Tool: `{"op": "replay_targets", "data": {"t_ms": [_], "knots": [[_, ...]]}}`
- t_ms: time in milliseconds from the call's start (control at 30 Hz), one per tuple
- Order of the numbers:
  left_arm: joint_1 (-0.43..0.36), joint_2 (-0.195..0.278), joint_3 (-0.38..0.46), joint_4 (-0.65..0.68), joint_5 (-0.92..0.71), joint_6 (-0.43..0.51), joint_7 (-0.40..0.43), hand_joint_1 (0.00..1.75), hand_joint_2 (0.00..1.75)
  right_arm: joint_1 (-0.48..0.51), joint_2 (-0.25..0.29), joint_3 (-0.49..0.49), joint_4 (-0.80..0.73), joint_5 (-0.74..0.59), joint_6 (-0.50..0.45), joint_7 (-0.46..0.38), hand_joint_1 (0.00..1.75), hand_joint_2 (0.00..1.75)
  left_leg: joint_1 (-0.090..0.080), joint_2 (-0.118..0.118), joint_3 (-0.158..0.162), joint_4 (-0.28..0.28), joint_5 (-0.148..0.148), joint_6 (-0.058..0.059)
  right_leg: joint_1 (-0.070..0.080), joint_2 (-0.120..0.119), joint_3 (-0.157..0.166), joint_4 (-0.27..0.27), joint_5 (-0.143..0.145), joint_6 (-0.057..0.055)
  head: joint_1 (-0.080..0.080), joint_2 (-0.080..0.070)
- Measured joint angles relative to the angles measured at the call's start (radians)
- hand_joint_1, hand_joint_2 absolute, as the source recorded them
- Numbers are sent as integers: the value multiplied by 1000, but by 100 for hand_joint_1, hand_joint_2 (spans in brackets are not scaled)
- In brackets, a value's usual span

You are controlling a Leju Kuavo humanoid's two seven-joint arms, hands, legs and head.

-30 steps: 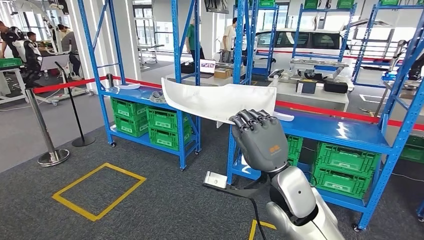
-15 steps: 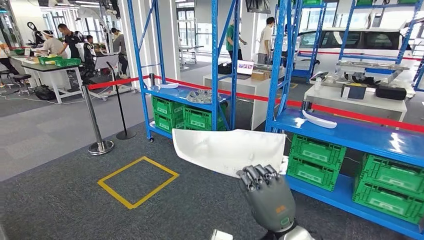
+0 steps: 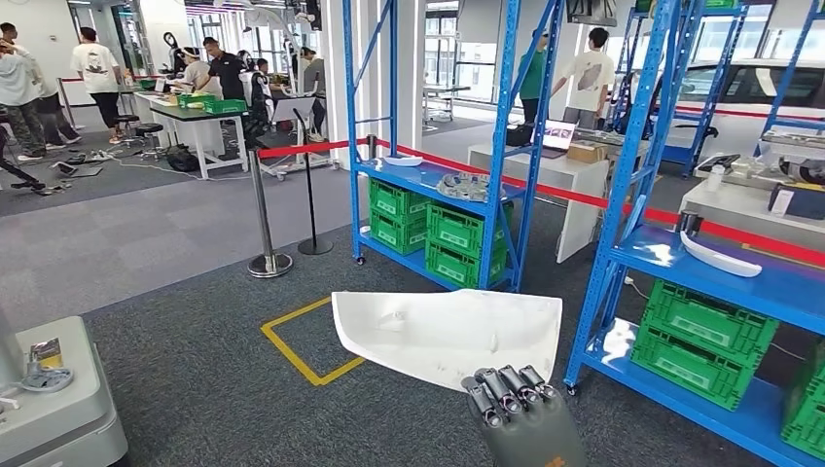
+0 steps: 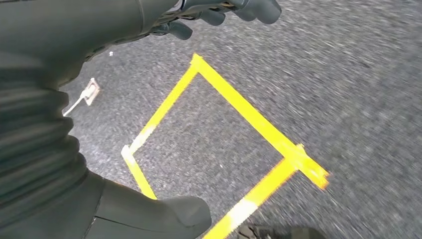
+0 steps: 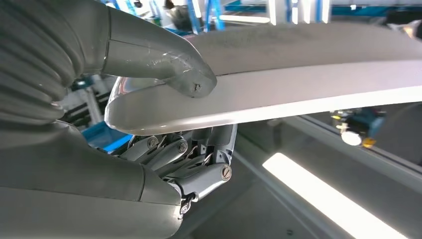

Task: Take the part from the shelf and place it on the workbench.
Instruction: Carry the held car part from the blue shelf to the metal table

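Right hand (image 3: 525,418) grips the wide white part (image 3: 448,336) by its near edge, thumb (image 5: 164,62) on one face, fingers (image 5: 199,159) curled beneath, carrying it over the grey floor (image 3: 195,379). Left hand (image 4: 99,30) hangs with fingers curled, holding nothing, above a yellow floor square (image 4: 239,114).

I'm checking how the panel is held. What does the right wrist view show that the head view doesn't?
Right wrist view alone: the thick grey thumb pressed on one face of the white curved plastic panel and the darker fingers curled against the opposite face.

Head view alone: the panel's whole outline, the yellow taped floor square, the green plastic crates, and people in the background.

Both: the right hand holding the white panel by one edge.
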State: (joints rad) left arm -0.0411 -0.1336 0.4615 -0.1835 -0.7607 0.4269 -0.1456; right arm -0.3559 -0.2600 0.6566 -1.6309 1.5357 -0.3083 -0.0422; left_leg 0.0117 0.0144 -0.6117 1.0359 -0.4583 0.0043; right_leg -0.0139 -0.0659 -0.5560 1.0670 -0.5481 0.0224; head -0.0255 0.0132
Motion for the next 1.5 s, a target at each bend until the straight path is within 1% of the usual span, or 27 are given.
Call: {"op": "replay_targets", "data": {"t_ms": [67, 100, 133, 167, 233, 300, 367, 433, 500, 567, 633, 667, 700, 767, 833, 867, 933, 1000, 1100, 1167, 1200, 1233, 1300, 1367, 1433, 1467, 1500], "knots": [[-2, 0, 0, 0, -5, 0, 8, 0, 175, 18, -1, -6, -3, 2, -2, 0, 147, 175, -1, -22, -1, -1, 2, 9, 0, 50, -56, 118, -62, 2, 1, 0], [-3, 0, -1, 0, -7, -1, 12, 0, 175, 29, -2, -9, -4, 2, -2, 1, 147, 175, -3, -34, -2, -1, 2, 12, 1, 58, -92, 186, -88, 0, 1, 0], [-3, 0, -1, 0, -8, -2, 17, 0, 175, 40, -2, -12, -4, 4, -2, 2, 147, 175, -5, -47, -2, 0, 2, 14, 3, 61, -119, 233, -100, -3, 1, 0], [-2, -1, -1, 0, -11, -3, 23, 0, 175, 51, -2, -16, -6, 6, -1, 4, 147, 175, -7, -62, -2, 0, 3, 15, 5, 63, -129, 245, -91, -7, 2, 0], [0, -2, -5, 0, -20, -7, 36, 0, 175, 73, -2, -26, -20, 17, 2, 11, 147, 175, -9, -90, -2, 1, 4, 14, 8, 79, -93, 152, -24, -20, 1, 0], [0, -6, -12, 0, -30, -9, 47, 0, 175, 92, -2, -42, -43, 26, 11, 18, 147, 175, -10, -115, -3, 3, 6, 10, 11, 121, -36, 19, 34, -29, 1, 0], [1, -10, -18, 0, -40, -12, 53, 0, 175, 111, -3, -58, -66, 29, 25, 20, 147, 175, -9, -134, -7, 2, 9, 0, 16, 139, -15, -31, 46, -32, 1, 0], [5, -12, -24, 1, -46, -14, 56, 0, 175, 131, -4, -70, -89, 31, 35, 17, 147, 175, -7, -147, -12, -2, 13, -12, 17, 117, -12, -38, 52, -39, 1, 0], [6, -13, -27, 1, -47, -14, 54, 0, 175, 147, -7, -80, -108, 33, 35, 15, 147, 175, -11, -109, -29, 26, -7, -19, 13, 94, -7, -50, 59, -51, 0, 0], [4, -13, -31, 1, -49, -14, 51, 0, 175, 162, -13, -89, -120, 34, 33, 14, 147, 175, -12, -50, -75, 125, -64, -25, 12, 68, -4, -55, 61, -59, -1, 0], [3, -14, -34, 1, -51, -13, 45, 0, 175, 175, -24, -96, -126, 34, 31, 9, 147, 175, -8, -28, -127, 243, -113, -32, 13, 40, -5, -55, 60, -61, -2, 0], [4, -14, -35, 1, -53, -12, 41, 0, 175, 180, -30, -100, -129, 31, 27, 5, 147, 175, -5, -23, -134, 265, -115, -36, 12, 26, -5, -54, 60, -60, -2, 0], [4, -14, -35, 1, -55, -10, 37, 0, 175, 183, -39, -105, -132, 26, 23, 1, 147, 175, -2, -19, -121, 248, -100, -38, 11, 13, -5, -54, 59, -59, -2, 0], [4, -14, -35, 0, -58, -8, 30, 0, 175, 186, -59, -117, -140, 11, 11, -2, 147, 175, 1, 11, -48, 122, -48, -41, 10, -10, -3, -50, 55, -52, -1, 0], [2, -14, -35, -1, -58, -6, 23, 0, 175, 192, -83, -129, -149, 1, 0, -3, 147, 175, -1, 48, 11, 20, -21, -32, 13, -31, -1, -42, 47, -39, -1, 0], [2, -15, -35, -1, -58, -6, 21, 0, 175, 195, -92, -133, -154, -1, -4, -3, 147, 175, -3, 55, 21, 1, -20, -25, 15, -39, 0, -40, 44, -32, 0, 0], [2, -14, -35, -1, -58, -5, 20, 0, 175, 200, -101, -137, -162, -1, -8, -3, 147, 175, -6, 35, 18, 1, -19, -10, 14, -56, 6, -41, 41, -19, 1, 0], [2, -13, -35, -1, -57, -4, 23, 0, 175, 203, -104, -137, -166, 1, -9, -5, 147, 175, -4, 13, 19, -2, -14, 2, 8, -31, 1, -18, 20, -7, 1, 0], [-1, -14, -35, -2, -48, 0, 28, 0, 175, 210, -107, -135, -167, 5, -16, -17, 147, 175, -2, -21, 17, -4, -8, 15, 2, 46, -75, 147, -67, 2, 3, 0], [0, -15, -35, -2, -39, 2, 31, 0, 175, 201, -102, -129, -153, 4, -20, -32, 147, 175, -4, -48, 13, -3, -6, 16, 3, 59, -124, 237, -90, 1, 4, 0], [0, -15, -35, -2, -37, 3, 33, 0, 175, 191, -96, -126, -142, 2, -21, -39, 147, 175, -5, -61, 12, -2, -5, 16, 3, 61, -123, 229, -73, -2, 4, 0], [1, -15, -35, -2, -35, 3, 34, 0, 175, 176, -89, -123, -130, 1, -20, -45, 147, 175, -6, -75, 12, -1, -4, 15, 3, 66, -102, 182, -39, -5, 4, 0], [0, -15, -35, -2, -35, 3, 34, 0, 175, 142, -74, -115, -106, -5, -16, -54, 147, 175, -6, -100, 11, 0, -1, 9, 1, 103, -38, 43, 24, -11, 4, 0], [-2, -15, -34, -2, -35, 3, 33, 0, 175, 105, -66, -110, -82, -21, -10, -64, 147, 175, -5, -121, 4, 0, 6, -3, 2, 130, -8, -29, 45, -14, 4, 0], [0, -14, -33, -2, -35, 3, 31, 0, 175, 74, -64, -108, -59, -48, -8, -77, 147, 175, -3, -141, -5, -5, 14, -17, 5, 116, -9, -36, 48, -21, 5, 0], [1, -14, -32, -1, -35, 3, 30, 0, 175, 59, -63, -106, -49, -61, -10, -84, 147, 175, -2, -139, -10, -3, 14, -22, 4, 103, -7, -39, 52, -27, 5, 0], [2, -13, -31, -1, -35, 3, 29, 0, 175, 45, -63, -105, -40, -72, -14, -90, 147, 175, -4, -123, -17, 8, 7, -26, 3, 92, -5, -43, 55, -34, 4, 0]]}}
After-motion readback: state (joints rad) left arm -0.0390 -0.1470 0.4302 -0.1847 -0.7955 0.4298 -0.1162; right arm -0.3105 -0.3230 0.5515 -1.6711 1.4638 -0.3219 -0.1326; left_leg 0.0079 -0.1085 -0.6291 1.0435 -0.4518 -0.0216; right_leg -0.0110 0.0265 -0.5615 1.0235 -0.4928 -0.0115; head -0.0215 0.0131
